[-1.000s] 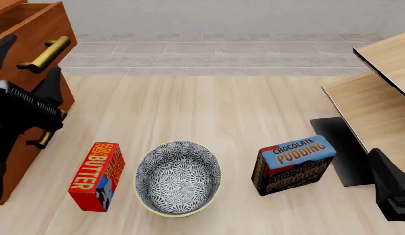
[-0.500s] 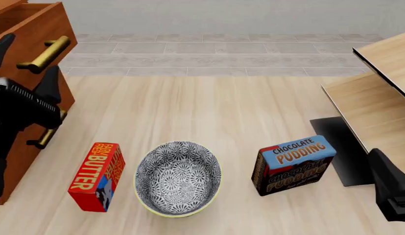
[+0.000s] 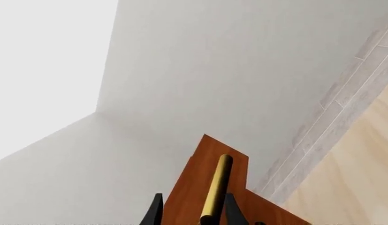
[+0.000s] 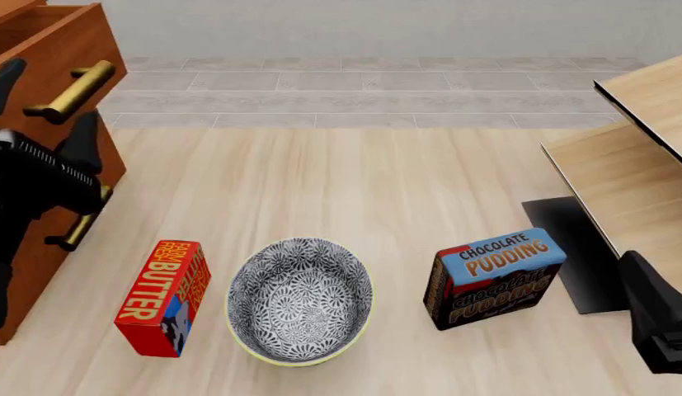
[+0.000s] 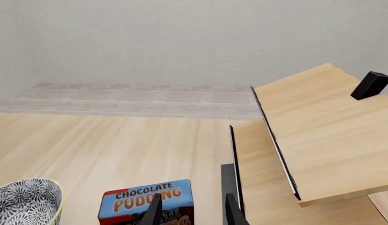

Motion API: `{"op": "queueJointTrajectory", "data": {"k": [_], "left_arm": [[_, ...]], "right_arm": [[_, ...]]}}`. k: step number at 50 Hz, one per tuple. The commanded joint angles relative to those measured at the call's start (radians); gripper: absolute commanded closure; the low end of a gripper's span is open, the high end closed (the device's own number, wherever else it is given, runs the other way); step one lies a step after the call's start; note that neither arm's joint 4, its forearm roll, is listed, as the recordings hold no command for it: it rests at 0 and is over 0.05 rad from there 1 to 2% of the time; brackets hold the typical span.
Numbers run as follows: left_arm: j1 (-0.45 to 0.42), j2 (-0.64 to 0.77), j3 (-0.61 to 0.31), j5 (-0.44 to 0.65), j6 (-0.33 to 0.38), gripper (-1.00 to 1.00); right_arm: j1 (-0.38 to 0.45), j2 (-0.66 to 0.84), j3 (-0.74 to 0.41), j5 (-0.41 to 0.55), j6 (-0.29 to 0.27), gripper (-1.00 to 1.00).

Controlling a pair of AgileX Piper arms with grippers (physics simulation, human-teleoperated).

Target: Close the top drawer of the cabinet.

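The reddish-brown cabinet (image 4: 21, 272) stands at the far left of the front view. Its top drawer (image 4: 54, 49) stands out from the body and has a brass bar handle (image 4: 71, 91). My left gripper (image 4: 49, 97) is open right at the drawer front, one finger on each side of the handle. In the left wrist view the handle (image 3: 217, 190) runs between the fingertips (image 3: 231, 212) of that gripper (image 3: 192, 213). My right gripper (image 4: 660, 322) is low at the right edge, far from the cabinet. In its wrist view it is open and empty (image 5: 192, 213).
A red butter box (image 4: 165, 297), a patterned bowl (image 4: 301, 299) and a chocolate pudding box (image 4: 495, 276) stand in a row at the table's front. Pale wood furniture (image 4: 632, 165) fills the right side. A lower drawer's handle (image 4: 77, 227) shows under my left gripper.
My left gripper has shifted slightly left against the drawer front, and the top drawer has moved slightly inward. The lower handle shows more. The right arm has not moved.
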Motion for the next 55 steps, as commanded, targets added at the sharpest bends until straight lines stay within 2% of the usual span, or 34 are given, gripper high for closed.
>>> {"op": "queueJointTrajectory", "data": {"k": [1,55], "left_arm": [[0.030,0.018,-0.010,-0.001,-0.006,-1.00],[0.130,0.037,-0.025,-0.001,-0.025,-1.00]], "right_arm": [[-0.001,0.000,0.000,0.001,-0.001,-1.00],[0.009,0.000,0.000,0.008,-0.009,-1.00]]}}
